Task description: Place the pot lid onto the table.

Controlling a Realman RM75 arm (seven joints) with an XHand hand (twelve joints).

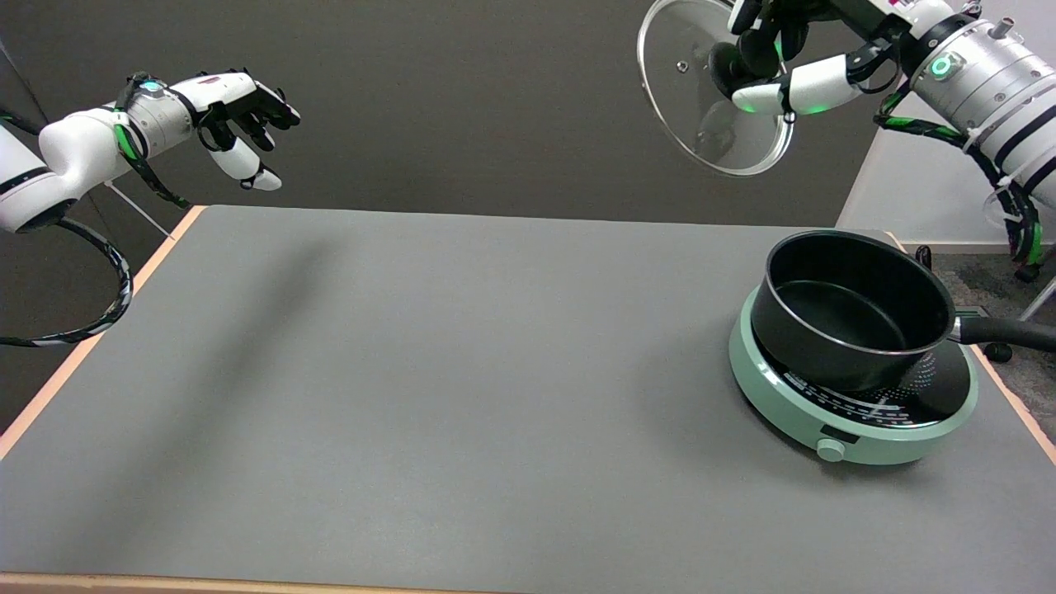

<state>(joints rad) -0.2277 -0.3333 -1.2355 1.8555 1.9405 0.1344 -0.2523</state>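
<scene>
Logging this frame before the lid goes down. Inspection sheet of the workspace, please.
Surface: grey table with a wood-coloured edge; large bare area left of the cooker.
Job's things: glass pot lid in the air, tilted, above and behind the table's far edge. Black pot uncovered and empty, sitting on the green cooker, handle pointing right.
Clutter: nothing seen.
Hands: right hand grips the lid by its knob. Left hand holds nothing, in the air at upper left.
Cables: black-and-green cables run along both arms, off the table.
Surroundings: dark wall behind; white panel and carpet at right.
</scene>
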